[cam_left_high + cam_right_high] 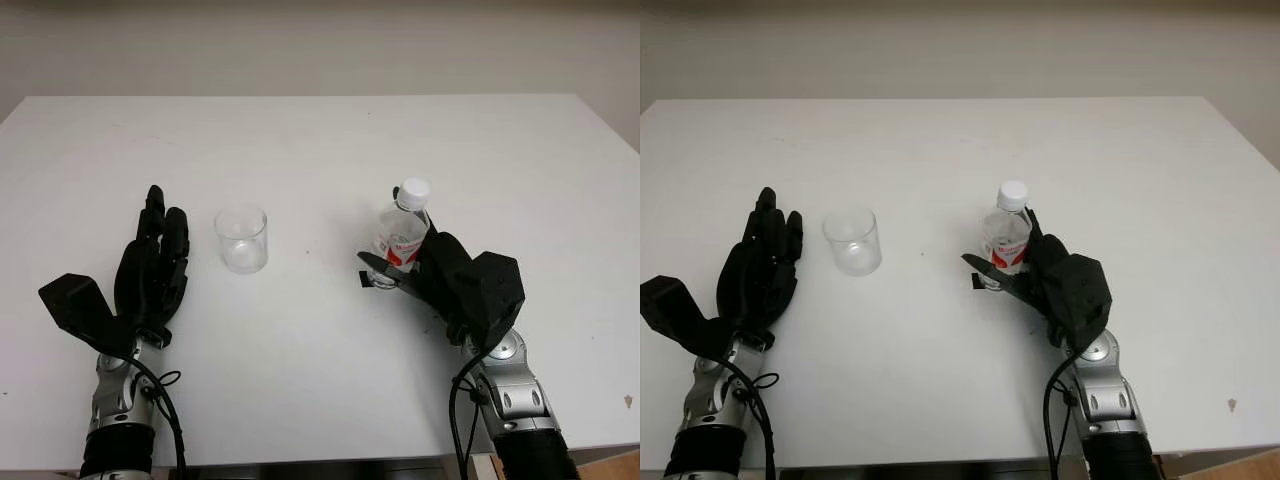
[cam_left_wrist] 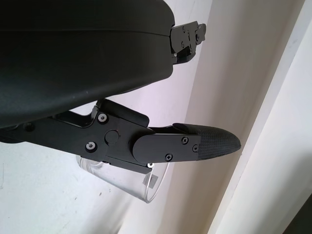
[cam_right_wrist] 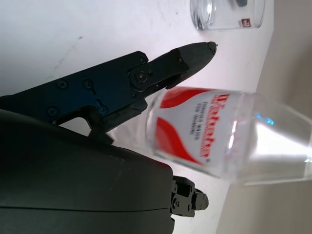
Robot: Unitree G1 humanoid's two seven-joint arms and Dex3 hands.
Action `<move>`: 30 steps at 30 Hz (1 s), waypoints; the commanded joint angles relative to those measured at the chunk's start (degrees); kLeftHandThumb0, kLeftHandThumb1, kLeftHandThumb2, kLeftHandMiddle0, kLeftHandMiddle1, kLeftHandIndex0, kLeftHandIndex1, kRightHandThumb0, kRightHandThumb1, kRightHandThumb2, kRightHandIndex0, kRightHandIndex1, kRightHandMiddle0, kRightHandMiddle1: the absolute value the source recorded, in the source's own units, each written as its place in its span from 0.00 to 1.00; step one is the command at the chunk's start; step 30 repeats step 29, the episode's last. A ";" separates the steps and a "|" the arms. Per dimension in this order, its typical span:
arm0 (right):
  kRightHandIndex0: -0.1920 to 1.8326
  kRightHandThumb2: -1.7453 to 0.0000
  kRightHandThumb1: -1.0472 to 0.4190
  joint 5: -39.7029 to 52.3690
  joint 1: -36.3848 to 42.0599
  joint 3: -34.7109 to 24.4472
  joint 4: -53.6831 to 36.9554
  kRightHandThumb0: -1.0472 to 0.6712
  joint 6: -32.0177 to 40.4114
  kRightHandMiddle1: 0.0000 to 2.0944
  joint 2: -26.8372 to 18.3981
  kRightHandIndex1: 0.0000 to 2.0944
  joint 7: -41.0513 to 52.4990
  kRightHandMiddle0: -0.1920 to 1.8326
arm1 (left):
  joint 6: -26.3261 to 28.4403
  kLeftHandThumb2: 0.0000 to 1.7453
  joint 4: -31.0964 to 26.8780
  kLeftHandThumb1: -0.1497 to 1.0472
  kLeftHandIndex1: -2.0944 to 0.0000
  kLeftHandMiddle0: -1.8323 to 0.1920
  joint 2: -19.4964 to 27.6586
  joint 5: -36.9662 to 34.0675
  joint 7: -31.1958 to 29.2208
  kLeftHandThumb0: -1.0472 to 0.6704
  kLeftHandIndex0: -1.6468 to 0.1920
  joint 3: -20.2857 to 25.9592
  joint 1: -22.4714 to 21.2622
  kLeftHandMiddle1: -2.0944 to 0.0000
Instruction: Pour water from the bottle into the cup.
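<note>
A clear plastic bottle (image 1: 402, 232) with a white cap and a red-and-white label stands upright on the white table (image 1: 320, 140), right of centre. My right hand (image 1: 395, 265) is open around its lower part: the bottle (image 3: 229, 136) sits against the palm, one straight finger (image 3: 190, 56) runs along its label, and another passes in front of its base. A short clear cup (image 1: 242, 240) stands empty to the bottle's left. My left hand (image 1: 150, 270) is open just left of the cup (image 2: 146, 187), a small gap apart.
The table's front edge runs just below both forearms. Bare tabletop stretches behind the cup and bottle to the pale wall. A small dark speck (image 1: 627, 401) marks the near right corner.
</note>
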 commanded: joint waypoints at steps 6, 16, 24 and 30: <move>0.00 0.96 0.08 -0.71 1.64 -0.24 0.84 0.09 -5.59 0.00 -1.34 0.00 0.32 0.00 | 0.33 0.22 1.19 1.00 0.98 0.98 0.10 0.23 -0.03 0.21 0.99 0.06 1.62 0.97; 0.00 0.97 0.07 -3.14 3.71 0.30 0.87 0.02 -11.73 0.00 -1.04 0.00 -2.09 0.00 | 0.70 0.21 1.93 1.00 0.98 0.98 0.12 -0.31 -0.21 0.21 1.00 0.34 0.90 0.97; 0.00 0.97 0.05 -2.19 3.61 1.08 0.67 0.02 -14.17 0.00 2.00 0.00 -3.34 0.00 | -0.21 0.22 3.03 1.00 0.98 0.98 0.18 0.32 -0.20 0.21 1.00 -0.03 0.19 0.97; 0.00 0.97 0.06 0.27 2.93 1.38 0.57 0.05 -15.66 0.00 3.61 0.00 -2.00 0.00 | -0.23 0.22 3.31 1.00 0.98 0.98 0.05 -0.17 -0.36 0.21 1.00 0.14 -0.14 0.97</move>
